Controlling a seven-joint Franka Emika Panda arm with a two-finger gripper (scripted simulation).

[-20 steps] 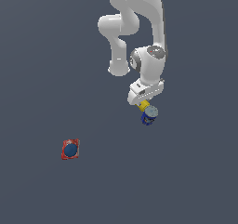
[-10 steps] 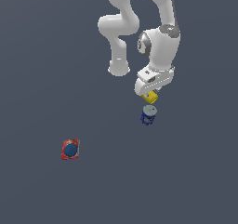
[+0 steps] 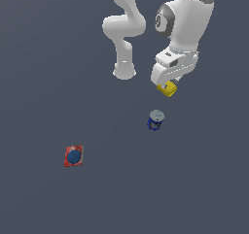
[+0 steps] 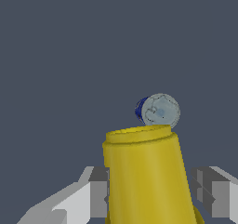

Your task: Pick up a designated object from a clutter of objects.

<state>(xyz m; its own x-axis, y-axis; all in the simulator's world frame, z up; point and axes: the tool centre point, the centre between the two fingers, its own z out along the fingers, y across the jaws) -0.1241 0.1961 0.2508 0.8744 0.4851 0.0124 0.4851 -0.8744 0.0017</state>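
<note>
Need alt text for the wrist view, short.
A yellow cup-like object fills the foreground, clamped between the gripper's two grey fingers. Beyond its rim, a blue can with a grey top stands on the plain dark grey floor.

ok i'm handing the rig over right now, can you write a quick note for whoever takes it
Gripper: shut on the yellow cup, one finger on each side in the wrist view.
Yellow cup: lifted clear of the floor, hanging under the wrist.
Blue can: upright on the floor, apart from the cup, untouched.
Red flat item: on the floor, far off toward the exterior view's left.
Done: the designated object is grasped and raised.
Left: hold the grip steady; nothing else looks needed.
</note>
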